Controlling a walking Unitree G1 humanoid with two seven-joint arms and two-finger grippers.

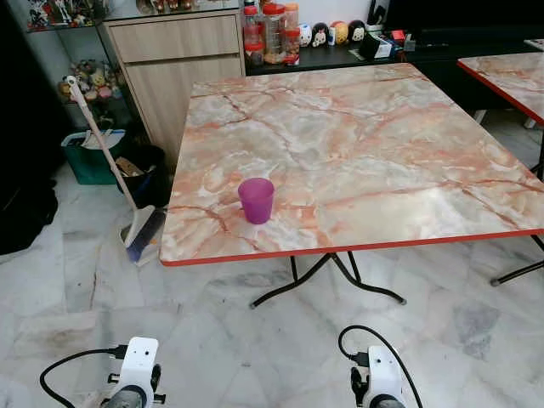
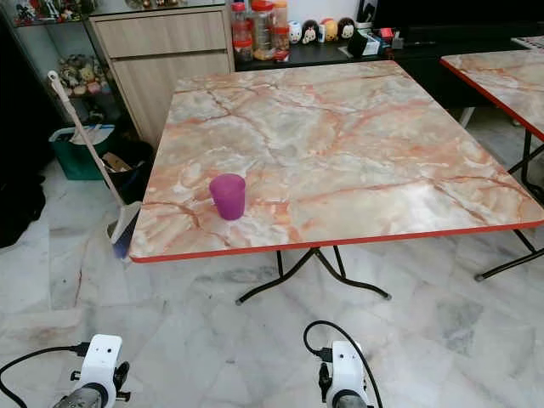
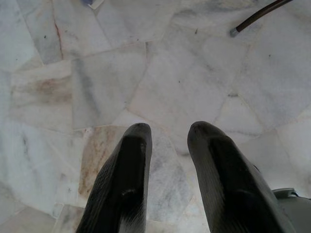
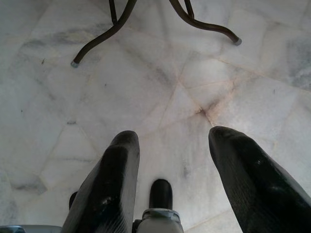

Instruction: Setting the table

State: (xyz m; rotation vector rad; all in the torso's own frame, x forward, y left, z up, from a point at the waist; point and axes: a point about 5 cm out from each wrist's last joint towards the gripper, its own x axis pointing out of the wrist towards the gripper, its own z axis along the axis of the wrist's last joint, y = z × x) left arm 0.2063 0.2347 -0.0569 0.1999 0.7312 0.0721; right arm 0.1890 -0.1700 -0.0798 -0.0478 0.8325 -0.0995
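A dining corner in a lived-in home.
A square folding table with a pink marble-pattern top point(image 1: 357, 144) stands on a pale marble tile floor point(image 1: 212, 348). Behind it are a light wooden cabinet point(image 1: 178, 59), plastic jars with red lids point(image 1: 272, 34), small round dolls point(image 1: 336, 32) and a broom with a white handle point(image 1: 110, 161).

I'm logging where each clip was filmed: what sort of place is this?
Probably a home dining or living area: a marble-patterned folding table bearing a purple plastic cup, a wooden cabinet with food jars beside it, and a broom.
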